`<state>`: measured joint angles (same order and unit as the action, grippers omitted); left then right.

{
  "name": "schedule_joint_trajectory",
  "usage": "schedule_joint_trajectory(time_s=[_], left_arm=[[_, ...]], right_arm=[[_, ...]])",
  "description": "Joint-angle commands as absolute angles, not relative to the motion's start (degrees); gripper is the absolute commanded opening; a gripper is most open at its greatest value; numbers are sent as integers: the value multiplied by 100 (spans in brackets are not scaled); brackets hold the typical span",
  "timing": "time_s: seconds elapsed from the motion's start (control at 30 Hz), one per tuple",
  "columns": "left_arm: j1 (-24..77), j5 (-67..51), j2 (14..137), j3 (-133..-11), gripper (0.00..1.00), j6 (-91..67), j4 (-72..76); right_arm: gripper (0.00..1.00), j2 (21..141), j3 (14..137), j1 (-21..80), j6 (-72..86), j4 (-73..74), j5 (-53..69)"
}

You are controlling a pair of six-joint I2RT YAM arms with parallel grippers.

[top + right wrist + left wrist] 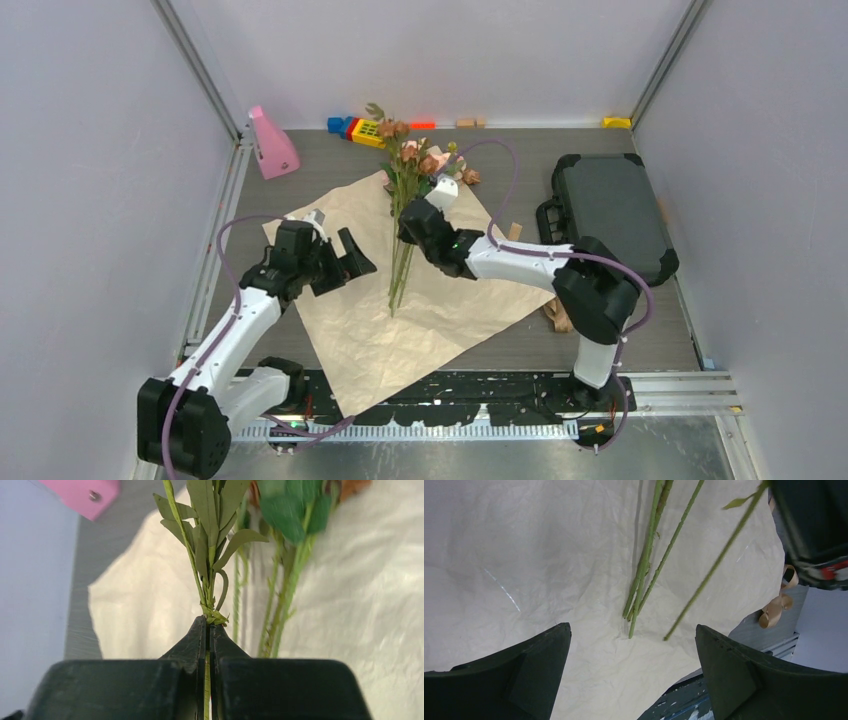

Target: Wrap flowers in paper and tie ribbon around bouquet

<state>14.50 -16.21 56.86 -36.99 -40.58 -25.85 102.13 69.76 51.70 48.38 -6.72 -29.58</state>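
A: Nearest to us are the two black fingers of the right tool [207, 630]. What are they doing?

B: They are pressed together on one thin green stem of the flowers [408, 175], just below its leaves. The other stems pass beside the tool on its right, outside the grip.

A: And the left tool [632, 630]?

B: It is wide open and holds nothing. It hovers over the paper [370, 340], and the cut stem ends lie just in front of it, between its fingers in its own camera.

A: Then start with the biggest thing. How does the paper lie?

B: It is spread on the counter [320, 170] under both tools, pale beige face up, turned like a diamond. I think this lets its side corners fold over the stems.

A: Which way do the flowers point?

B: Their long axis runs away from the arms. The heads are beyond the right tool, at the far corner of the paper and partly past its edge. The stem ends are behind the tool, toward the near side. I judge that the grip is for setting the bunch along the middle of the sheet, with the blooms outside the wrap.

A: The ribbon [776, 607]?

B: It is on the counter just off the paper edge, to the right of the left tool, untouched. Tying comes later, I suppose.
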Motion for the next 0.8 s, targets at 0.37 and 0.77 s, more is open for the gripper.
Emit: schedule_joint_trajectory(time_s=[0.37, 0.77], left_arm=[[1450, -1914, 6095, -3657, 98, -4301, -2062], [1458, -2538, 7452, -3943, 98, -4507, -598]], right_arm=[[29, 10717, 6926, 5412, 5945, -375, -3223], [91, 8979, 6099, 5390, 5059, 217, -3203]])
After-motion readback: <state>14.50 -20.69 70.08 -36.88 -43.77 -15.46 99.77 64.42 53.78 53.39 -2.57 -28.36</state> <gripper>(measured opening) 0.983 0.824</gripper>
